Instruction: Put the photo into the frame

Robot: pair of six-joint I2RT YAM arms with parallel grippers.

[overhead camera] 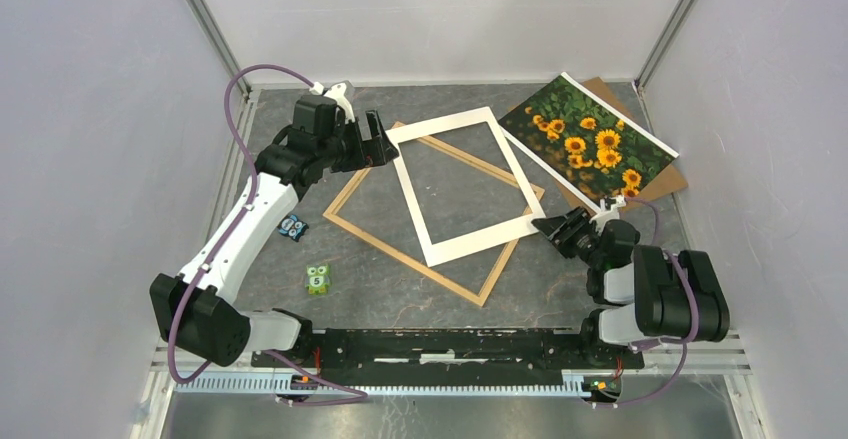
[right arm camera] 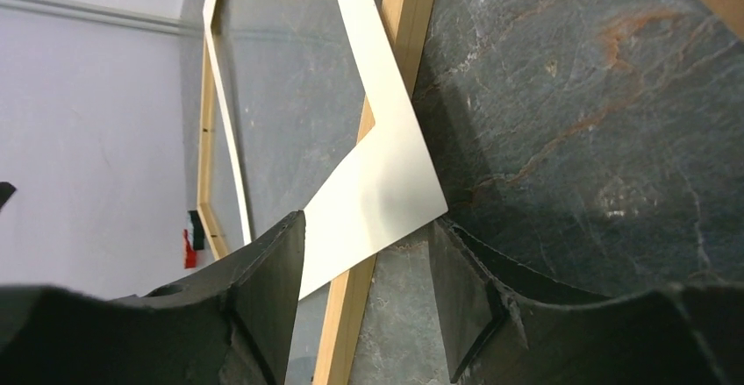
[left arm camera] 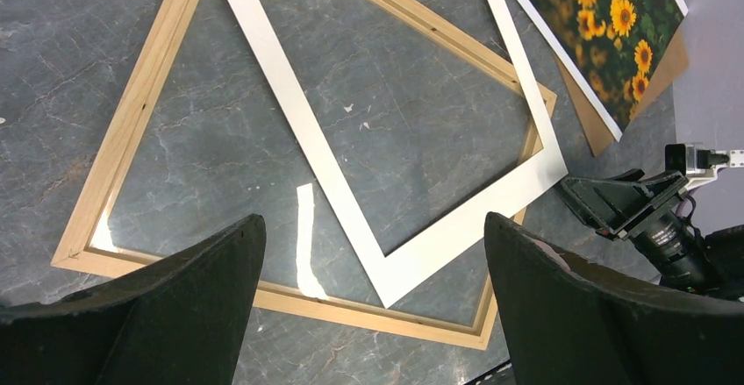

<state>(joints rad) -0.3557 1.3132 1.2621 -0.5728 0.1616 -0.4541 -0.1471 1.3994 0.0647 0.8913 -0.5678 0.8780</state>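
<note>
Right jaws flank one white mat (right arm camera: 386,183) corner overhanging the frame (right arm camera: 412,17) edge.

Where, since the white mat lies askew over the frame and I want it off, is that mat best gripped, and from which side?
Grip the mat at its right-hand corner, coming in low from the right. That corner juts past the strip of the frame, so it seems lifted off the table, with room beneath for a finger. The right gripper is placed there, open.

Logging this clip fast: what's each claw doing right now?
Left claw: open, holding nothing.
Right claw: open, straddling a corner of the white mat, no grip visible.
</note>
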